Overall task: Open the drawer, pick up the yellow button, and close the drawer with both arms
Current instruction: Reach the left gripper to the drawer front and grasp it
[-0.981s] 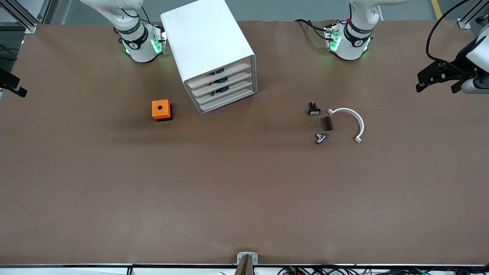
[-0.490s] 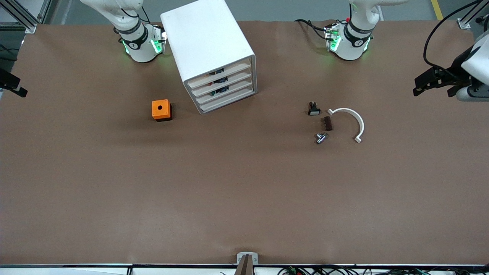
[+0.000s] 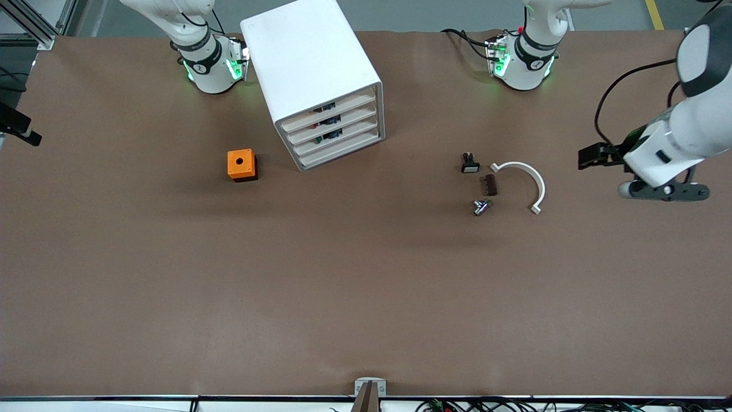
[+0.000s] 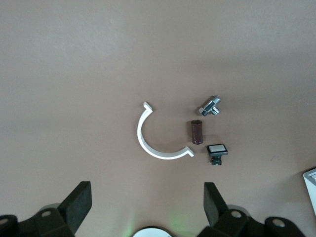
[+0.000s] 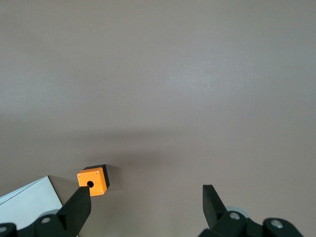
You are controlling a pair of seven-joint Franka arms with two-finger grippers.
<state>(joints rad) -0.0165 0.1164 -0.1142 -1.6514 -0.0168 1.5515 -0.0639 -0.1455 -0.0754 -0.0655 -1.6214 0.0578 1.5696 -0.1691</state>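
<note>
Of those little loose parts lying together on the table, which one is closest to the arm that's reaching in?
The white curved clip. It lies at the cluster's edge toward the left gripper, nearer to it than the brown piece, the metal fitting and the black-and-white switch part.

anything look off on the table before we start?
Only the cabinet: it sits skewed to the table edges, its four drawers facing diagonally toward the left arm's end. All drawers look shut. The loose parts and orange box lie undisturbed.

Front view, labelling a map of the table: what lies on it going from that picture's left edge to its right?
Orange box → white cabinet → black-and-white switch → brown block → white curved bracket.
</note>
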